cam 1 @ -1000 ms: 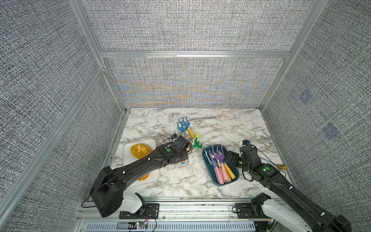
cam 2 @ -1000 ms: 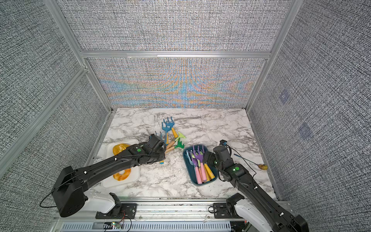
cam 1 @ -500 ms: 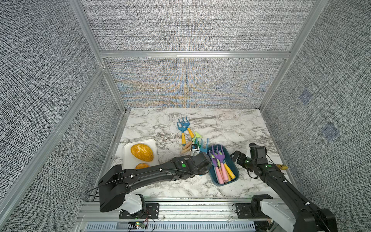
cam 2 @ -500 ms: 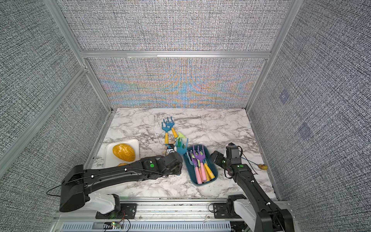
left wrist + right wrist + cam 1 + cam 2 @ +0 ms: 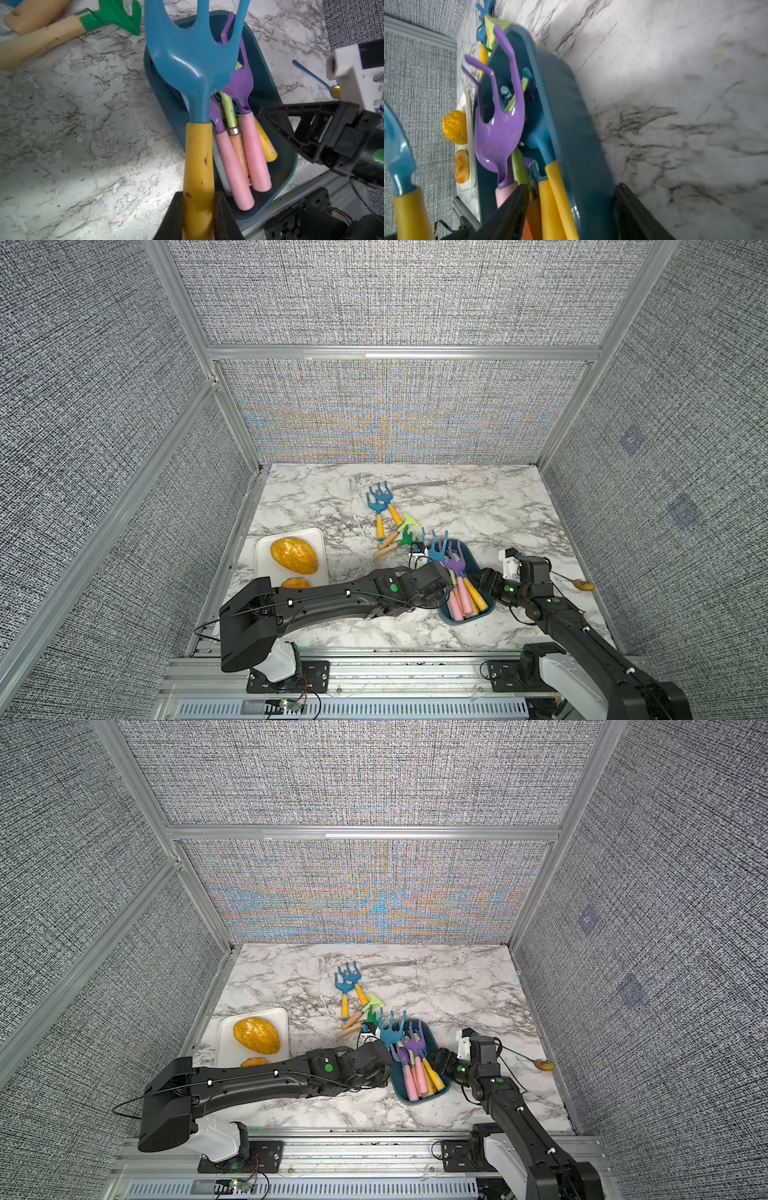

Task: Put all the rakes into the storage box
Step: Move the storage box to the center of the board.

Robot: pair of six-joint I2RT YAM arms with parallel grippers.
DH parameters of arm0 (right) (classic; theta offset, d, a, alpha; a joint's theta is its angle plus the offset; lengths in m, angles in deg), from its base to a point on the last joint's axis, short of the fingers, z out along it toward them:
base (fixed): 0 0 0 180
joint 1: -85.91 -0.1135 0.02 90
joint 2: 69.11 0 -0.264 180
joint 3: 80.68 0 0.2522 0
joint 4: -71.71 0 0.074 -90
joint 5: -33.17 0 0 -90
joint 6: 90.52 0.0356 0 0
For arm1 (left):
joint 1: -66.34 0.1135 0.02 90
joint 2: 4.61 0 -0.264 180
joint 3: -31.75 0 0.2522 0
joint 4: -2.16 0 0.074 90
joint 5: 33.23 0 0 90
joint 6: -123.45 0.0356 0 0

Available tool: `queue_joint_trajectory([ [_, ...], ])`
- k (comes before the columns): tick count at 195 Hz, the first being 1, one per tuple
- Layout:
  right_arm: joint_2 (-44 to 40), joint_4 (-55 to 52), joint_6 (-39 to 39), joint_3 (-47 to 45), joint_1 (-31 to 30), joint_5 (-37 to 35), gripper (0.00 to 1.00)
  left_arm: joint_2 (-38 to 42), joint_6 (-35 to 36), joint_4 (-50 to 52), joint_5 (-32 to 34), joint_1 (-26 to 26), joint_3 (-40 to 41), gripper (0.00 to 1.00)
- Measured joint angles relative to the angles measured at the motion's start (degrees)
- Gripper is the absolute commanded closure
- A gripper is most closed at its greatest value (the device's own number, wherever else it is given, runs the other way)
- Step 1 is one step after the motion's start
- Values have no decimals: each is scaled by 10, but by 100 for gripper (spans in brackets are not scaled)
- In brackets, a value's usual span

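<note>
My left gripper (image 5: pixel 198 216) is shut on the yellow handle of a blue rake (image 5: pixel 193 58). Seen in both top views, the rake's head (image 5: pixel 436 549) hangs over the far-left edge of the dark teal storage box (image 5: pixel 451 619) (image 5: pixel 415 1100). Several rakes lie inside the box, among them purple ones with pink handles (image 5: pixel 255 149). My right gripper (image 5: pixel 573 187) stands open astride the box's right wall (image 5: pixel 571 124). One of its fingers (image 5: pixel 512 209) is inside by the handles. I cannot see whether the fingers press the wall.
More rakes lie on the marble behind the box: two blue ones (image 5: pixel 378 506) and green ones (image 5: pixel 405 537). A white tray (image 5: pixel 266 547) with yellow-orange ovals sits at the left. A small spoon-like thing (image 5: pixel 584 585) lies at the right.
My left arm swept right from the loose rakes to the box, carrying the blue rake. My right gripper drew back, then settled over the box's right wall.
</note>
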Motion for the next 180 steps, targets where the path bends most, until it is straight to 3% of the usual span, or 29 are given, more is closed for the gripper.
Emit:
queue_joint_trajectory([
  [21,-31,9,44,-12,-74,18,42,17,-9,12,17,0,1,100],
  [63,-48,31,112,-16,-158,-14,41,21,-15,23,32,2,2,100],
  [93,-76,9,127,-10,-170,-61,40,24,-14,29,32,12,9,100],
  [126,-128,-47,121,34,-170,-122,31,57,20,26,19,26,38,100],
  [180,-151,-103,94,74,-170,-185,16,35,97,3,-54,29,41,100],
])
